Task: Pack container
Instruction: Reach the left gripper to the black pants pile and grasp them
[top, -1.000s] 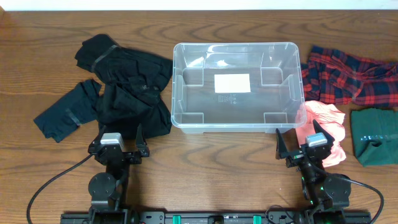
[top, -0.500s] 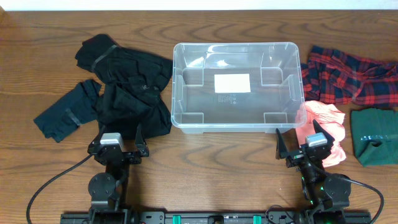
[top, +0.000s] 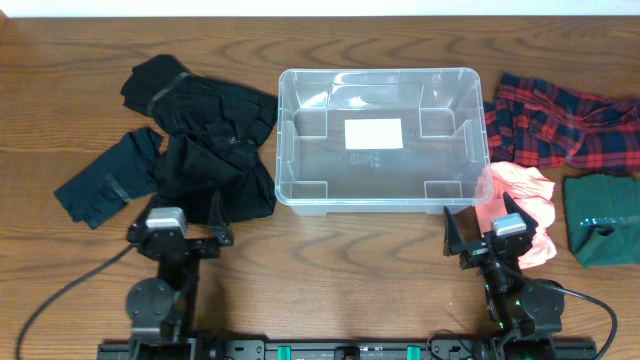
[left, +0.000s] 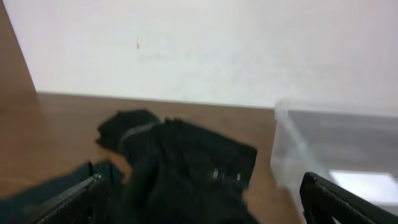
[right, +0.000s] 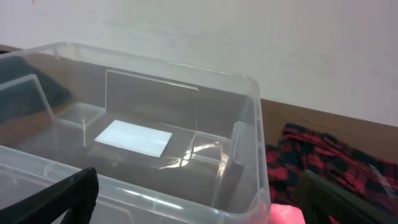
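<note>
Nothing legible anywhere. White label (top: 373, 133) on the bottom of the container (top: 380, 72): blank as far as can be seen from overhead. Faint dark print (top: 365, 158) just below the label, too small to read. From the right wrist, same label plain white, no letters or numbers to make out. From the left wrist, too blurred for any marking.
</note>
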